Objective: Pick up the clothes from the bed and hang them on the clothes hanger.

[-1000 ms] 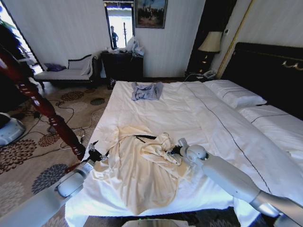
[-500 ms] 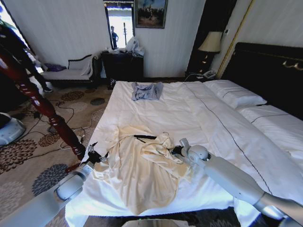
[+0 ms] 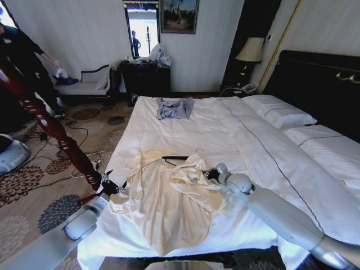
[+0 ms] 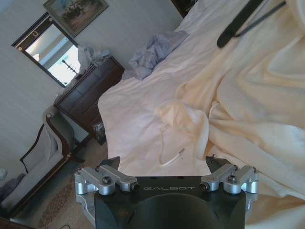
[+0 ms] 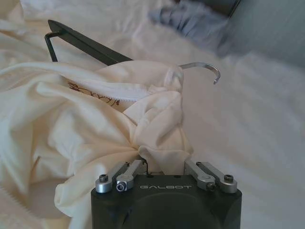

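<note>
The clothes (image 3: pixel 163 199), a long cream garment, lie wrinkled on the near part of the white bed (image 3: pixel 225 129). The dark clothes hanger (image 3: pixel 175 158) rests at the garment's collar, its silver hook (image 5: pixel 205 67) on the duvet. My right gripper (image 3: pixel 210 175) is at the collar's right side, shut on a bunched fold of the clothes (image 5: pixel 71 109); its fingertips are buried in the cloth (image 5: pixel 162 164). My left gripper (image 3: pixel 110 184) hovers open at the bed's left edge, just short of the garment's sleeve (image 4: pixel 178 114), with nothing between its fingers (image 4: pixel 163 160).
A small grey-blue garment (image 3: pixel 173 108) lies at the far end of the bed. White pillows (image 3: pixel 278 111) sit at the right by the dark headboard. A reddish wooden post (image 3: pixel 50 126) slants close to my left arm. Cables (image 3: pixel 84 147) run over the carpet.
My right gripper has moved mostly upward. The hanger has slid a little farther up the bed. The left gripper has barely moved.
</note>
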